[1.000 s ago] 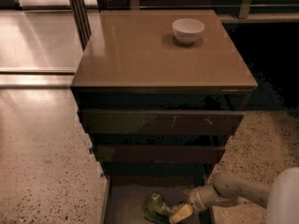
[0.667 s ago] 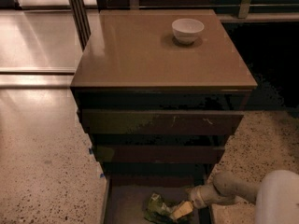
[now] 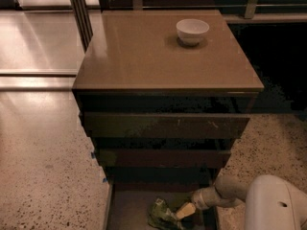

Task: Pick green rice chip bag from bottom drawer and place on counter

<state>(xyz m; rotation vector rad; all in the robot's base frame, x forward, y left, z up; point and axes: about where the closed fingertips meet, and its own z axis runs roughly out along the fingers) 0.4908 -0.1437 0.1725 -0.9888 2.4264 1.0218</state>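
Note:
The green rice chip bag (image 3: 161, 213) lies crumpled on the floor of the open bottom drawer (image 3: 129, 210), at the bottom edge of the camera view. My gripper (image 3: 184, 212) reaches in from the lower right on the white arm (image 3: 268, 202). Its pale fingers (image 3: 186, 210) sit at the right side of the bag, touching it. The counter (image 3: 144, 56) is the glossy brown top of the cabinet, with the bag well below it.
A white bowl (image 3: 192, 31) stands on the counter near its back right. Two closed dark drawer fronts (image 3: 165, 126) overhang the bottom drawer. Speckled stone floor (image 3: 43, 162) lies left of the cabinet. A dark post (image 3: 79, 13) stands at the back left.
The white arm body has come further left into view at the lower right. The gripper stays at the bag's right side in the drawer.

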